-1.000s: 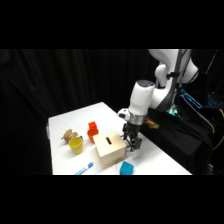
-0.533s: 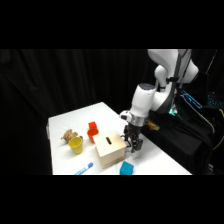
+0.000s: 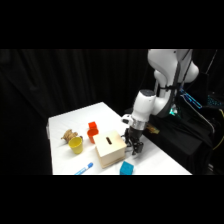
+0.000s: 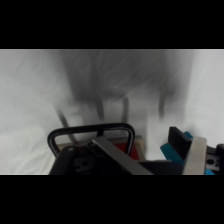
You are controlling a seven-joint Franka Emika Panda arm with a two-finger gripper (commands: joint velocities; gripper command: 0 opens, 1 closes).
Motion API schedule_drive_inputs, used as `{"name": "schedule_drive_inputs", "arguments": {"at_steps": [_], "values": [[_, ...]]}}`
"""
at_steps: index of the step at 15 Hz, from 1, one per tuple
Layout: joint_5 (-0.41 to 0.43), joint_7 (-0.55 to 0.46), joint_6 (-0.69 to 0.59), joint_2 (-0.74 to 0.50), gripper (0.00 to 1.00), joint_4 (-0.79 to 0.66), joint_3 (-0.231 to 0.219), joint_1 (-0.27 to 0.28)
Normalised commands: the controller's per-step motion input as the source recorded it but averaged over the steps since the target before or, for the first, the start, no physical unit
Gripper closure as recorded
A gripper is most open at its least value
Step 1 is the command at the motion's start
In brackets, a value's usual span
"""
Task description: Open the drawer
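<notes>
In the wrist view the nearest thing was the black loop handle point(image 4: 92, 132), seen low and left of centre, with a strip of reddish inside point(image 4: 120, 146) showing under it, so the drawer point(image 4: 131, 148) was judged to be already slid out a little. A grey bar of the tool point(image 4: 117, 159) lay across the handle, but the tool was open, not clamped on the loop. The drawer was judged to be light, stiff wood that would slide straight with little force; the loop was judged the only sensible place to take hold, being thin, rigid and easily hooked or pinched, while the smooth front offered no grip. The box could be dragged along with it, since nothing was seen to anchor it. In the side view, at the lower middle of the frame, one blue block point(image 3: 126, 168) and one blue pen-like object point(image 3: 84, 169) were seen on the table point(image 3: 60, 125). Just above them stood one light-wood box point(image 3: 110, 149) with a slotted top, the tool at its right end. Further back, one yellow cup point(image 3: 76, 145), one small tan object point(image 3: 68, 134) and one red-orange block point(image 3: 92, 131) were counted.
</notes>
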Motion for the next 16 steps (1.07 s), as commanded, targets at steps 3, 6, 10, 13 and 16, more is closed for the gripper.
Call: {"name": "schedule_drive_inputs", "arguments": {"at_steps": [3,6,10,13,16], "values": [[0.073,0.06,0.24,0.19,0.0,0.04,-0.157,0.236],[0.079,0.07,0.15,0.09,0.0,-0.04,-0.101,0.203],[0.054,0.06,0.1,-0.03,0.0,-0.16,-0.054,0.171],[0.044,0.06,0.06,-0.14,0.0,-0.28,-0.054,0.191],[0.042,0.07,0.08,-0.14,0.0,-0.3,-0.035,0.14]]}}
